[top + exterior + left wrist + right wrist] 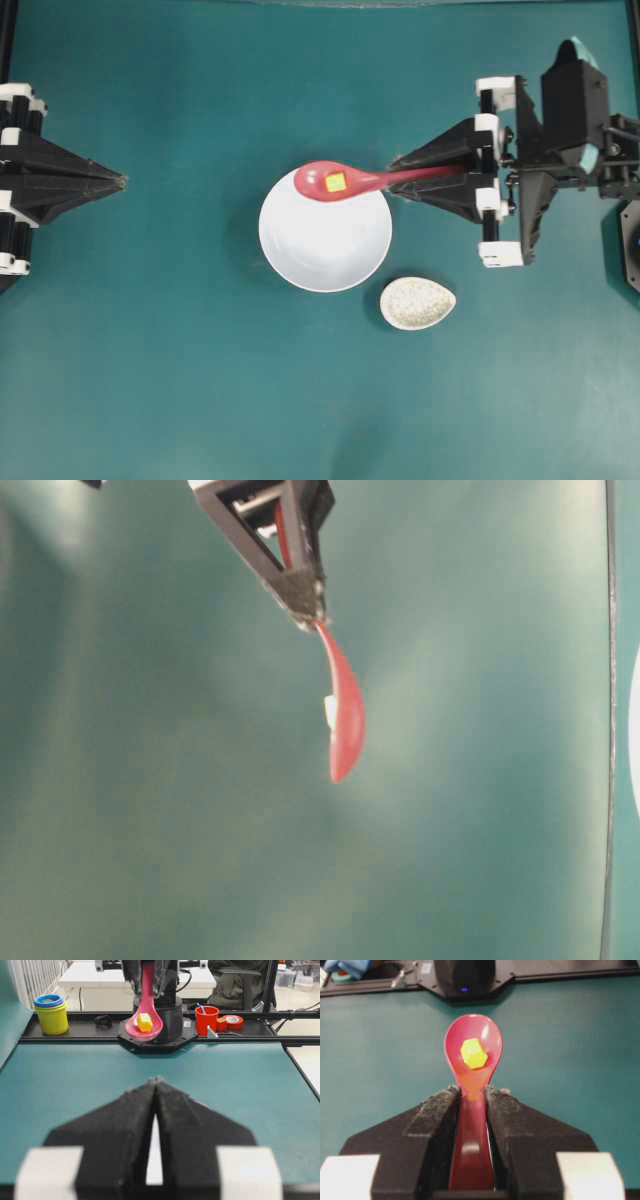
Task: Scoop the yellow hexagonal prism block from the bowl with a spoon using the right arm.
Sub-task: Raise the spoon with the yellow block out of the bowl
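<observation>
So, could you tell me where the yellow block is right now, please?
The yellow block sits in the scoop of the red spoon, held by the right claw over the white bowl's far rim in the overhead view.

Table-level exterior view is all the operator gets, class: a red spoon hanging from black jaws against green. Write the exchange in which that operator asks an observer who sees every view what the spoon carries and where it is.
Operator: Is anything in the scoop? I only see its side.
Observer: Yes. The yellow hexagonal prism block lies in the scoop of the spoon, and the right gripper is shut on the handle.
Operator: Where is the scoop relative to the bowl?
Observer: In the overhead view the scoop overlaps the rim of the white bowl on the upper side of that picture, and the handle runs off to the right.
</observation>
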Motion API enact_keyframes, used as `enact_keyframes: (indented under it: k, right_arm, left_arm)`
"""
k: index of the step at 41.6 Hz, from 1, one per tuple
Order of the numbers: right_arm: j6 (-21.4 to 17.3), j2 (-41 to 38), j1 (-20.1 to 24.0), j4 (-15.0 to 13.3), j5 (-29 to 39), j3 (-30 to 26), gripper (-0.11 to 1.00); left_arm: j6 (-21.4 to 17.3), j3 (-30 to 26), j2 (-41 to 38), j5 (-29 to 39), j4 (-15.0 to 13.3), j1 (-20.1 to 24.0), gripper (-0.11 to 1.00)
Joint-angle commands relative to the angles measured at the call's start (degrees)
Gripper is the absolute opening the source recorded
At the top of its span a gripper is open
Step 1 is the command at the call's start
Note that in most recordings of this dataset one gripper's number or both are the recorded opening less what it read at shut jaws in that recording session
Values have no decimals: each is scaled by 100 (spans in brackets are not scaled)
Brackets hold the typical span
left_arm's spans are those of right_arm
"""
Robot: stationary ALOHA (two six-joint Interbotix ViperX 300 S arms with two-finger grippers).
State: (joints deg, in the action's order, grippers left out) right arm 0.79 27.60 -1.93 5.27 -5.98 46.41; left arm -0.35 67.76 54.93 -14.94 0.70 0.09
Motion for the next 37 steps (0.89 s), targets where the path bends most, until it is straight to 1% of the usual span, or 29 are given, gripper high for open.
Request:
enact_keyframes:
  k: [1, 12, 37]
  right_arm:
    - [-18, 62, 9, 0, 18, -79, 22]
    - [-18, -53, 9, 0, 105, -114, 22]
    - [-35, -62, 18, 9, 26, -123, 22]
  left_arm:
    - [26, -114, -35, -26, 18, 0, 0]
    - [26, -105, -53, -26, 18, 0, 0]
    - [35, -105, -53, -26, 18, 0, 0]
